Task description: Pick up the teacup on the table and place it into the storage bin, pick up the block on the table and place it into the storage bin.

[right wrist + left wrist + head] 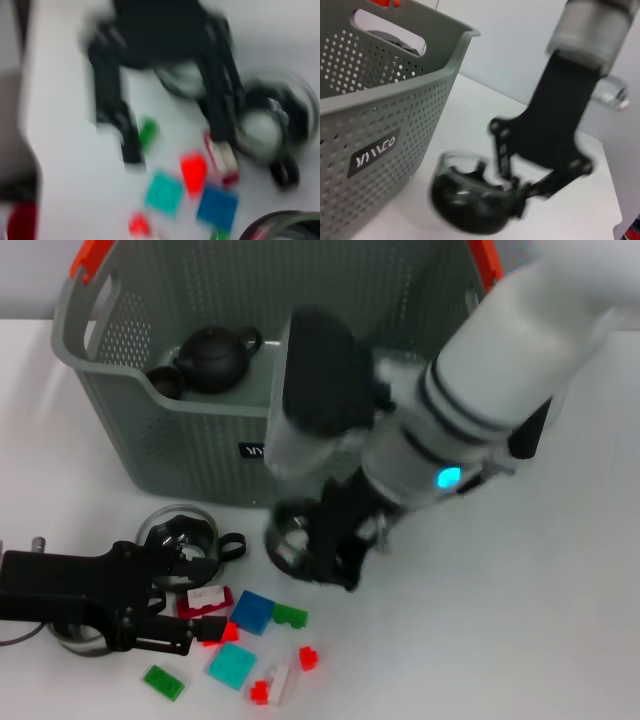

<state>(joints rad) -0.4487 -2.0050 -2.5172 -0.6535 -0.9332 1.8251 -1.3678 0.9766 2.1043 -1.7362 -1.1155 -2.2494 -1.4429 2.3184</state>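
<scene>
Right gripper: I have the right gripper [335,562] above the white table [520,620] just in front of the storage bin [190,455], with its fingers either side of the rim of the glass teacup [292,532].
Right jaws: from the left wrist view they look closed onto the cup's edge, one finger inside and one outside, so I judge it pinched.
Teacup: it is held above the table, just beside the bin's front wall and not yet inside.
Deciding relation: the bin's opening lies up and behind the cup from my jaws, so the move I expect is a lift over the front wall.
Left gripper: the left gripper [205,632] lies low at the table's near left, its fingers open and empty.
Blocks: blue, teal, green and red ones are scattered on the table near the left gripper, well nearer that arm.
Bin contents: a dark teapot [215,357] lies in the bin.
</scene>
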